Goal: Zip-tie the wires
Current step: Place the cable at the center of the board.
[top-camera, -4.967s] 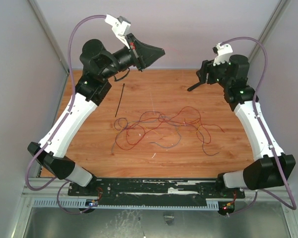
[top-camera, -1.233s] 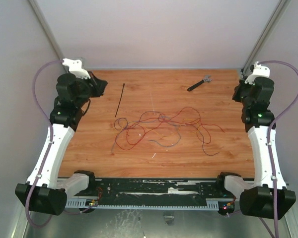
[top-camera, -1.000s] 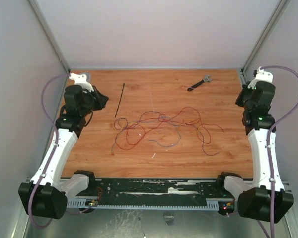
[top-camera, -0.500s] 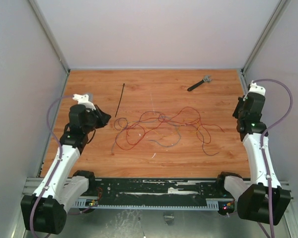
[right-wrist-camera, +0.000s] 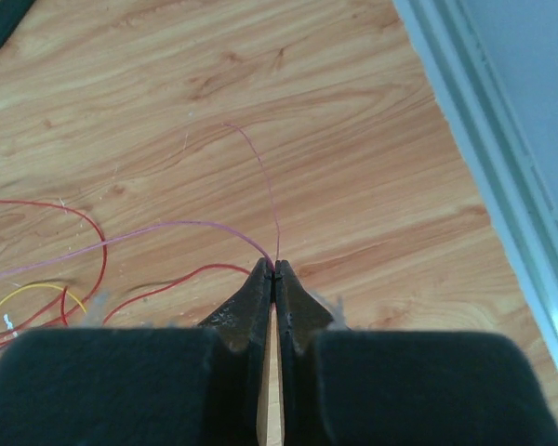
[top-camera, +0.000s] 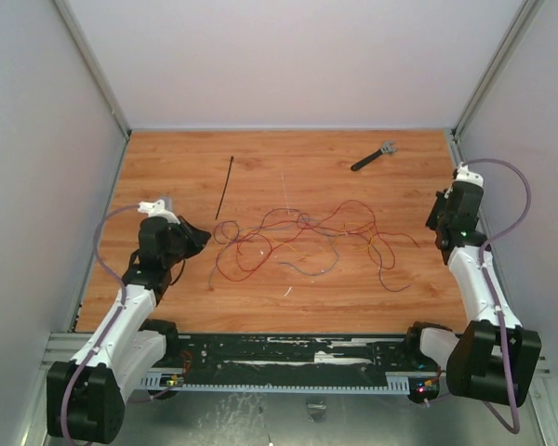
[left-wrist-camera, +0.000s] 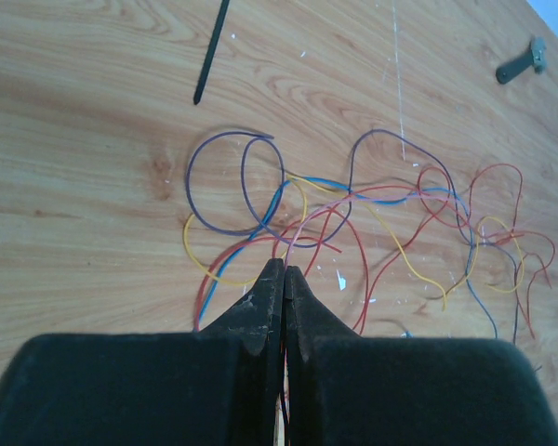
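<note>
Looking down on the desk [top-camera: 353, 297]: wires [top-camera: 307, 240] sprawled loose across the middle, mostly red with yellow, blue and purple mixed in, nothing gathered, nothing bound. Barely begun, by the look of it.

Finding the zip tie [top-camera: 224, 188] lying straight and alone left of centre, its near end just short of the tangle's left loops, not touching them. Spotting a short black tool [top-camera: 372, 156] far right, well apart from everything, probably kept aside for later.

Hanging the left end effector [top-camera: 200, 237] just left of the tangle, clenched tight, a thin pink strand between the fingers, tips aimed across the near-left loops. Holding the right end effector [top-camera: 434, 216] out at the right edge, clenched as well, with a pink strand [right-wrist-camera: 181, 223] bent right at the tips in its wrist view, pinched and raised off the wood below.

Flanking the tangle from both sides like this, most likely to sweep strands inward into one bundle before fetching the tie. Expecting trouble from wire this thin and springy: easy to slip out of a pinch, easy to drag the whole nest along.
</note>
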`<control>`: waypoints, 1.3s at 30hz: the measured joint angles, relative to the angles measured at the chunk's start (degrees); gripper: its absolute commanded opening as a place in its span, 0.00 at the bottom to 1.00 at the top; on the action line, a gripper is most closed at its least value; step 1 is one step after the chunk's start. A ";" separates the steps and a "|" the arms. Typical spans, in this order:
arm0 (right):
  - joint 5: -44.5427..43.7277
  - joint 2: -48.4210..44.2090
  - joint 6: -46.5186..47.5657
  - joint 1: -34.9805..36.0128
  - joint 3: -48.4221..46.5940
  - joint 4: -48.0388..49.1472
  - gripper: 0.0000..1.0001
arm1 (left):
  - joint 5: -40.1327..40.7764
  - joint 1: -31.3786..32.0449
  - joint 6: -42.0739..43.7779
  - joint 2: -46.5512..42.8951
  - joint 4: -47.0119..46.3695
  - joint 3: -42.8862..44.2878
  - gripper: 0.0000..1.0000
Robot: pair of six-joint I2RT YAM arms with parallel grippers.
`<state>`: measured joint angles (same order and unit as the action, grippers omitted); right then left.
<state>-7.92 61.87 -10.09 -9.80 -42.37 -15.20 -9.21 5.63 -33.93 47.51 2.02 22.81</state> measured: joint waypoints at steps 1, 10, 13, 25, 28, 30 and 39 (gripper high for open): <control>0.48 0.63 -0.26 0.00 0.44 0.46 0.00 | 0.22 0.00 -0.70 0.00 -0.76 -0.61 0.00; 3.37 6.78 -1.75 0.00 4.09 4.04 0.00 | 1.03 0.00 -5.46 1.79 -7.06 -5.79 0.00; 3.32 8.50 -1.75 0.00 4.11 4.92 0.00 | 1.05 0.00 -7.06 2.64 -8.92 -7.48 0.00; 4.50 12.70 -2.45 0.00 6.49 9.55 0.05 | 2.54 0.00 -10.88 3.28 -13.77 -12.26 0.00; 4.94 13.73 -2.78 0.00 6.67 10.12 0.09 | 2.64 0.00 -11.37 4.20 -14.56 -13.00 0.00; 5.20 14.29 -2.95 0.00 6.69 10.49 0.16 | 2.67 0.00 -11.56 4.85 -15.21 -13.33 0.00; 6.62 14.71 -3.17 0.00 6.67 10.93 0.30 | 3.32 0.00 -11.78 6.25 -18.32 -14.71 0.11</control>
<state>-1.30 76.58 -13.26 -9.80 -35.70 -4.27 -5.89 5.63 -45.71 53.76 -16.29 8.10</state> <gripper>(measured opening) 0.275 0.063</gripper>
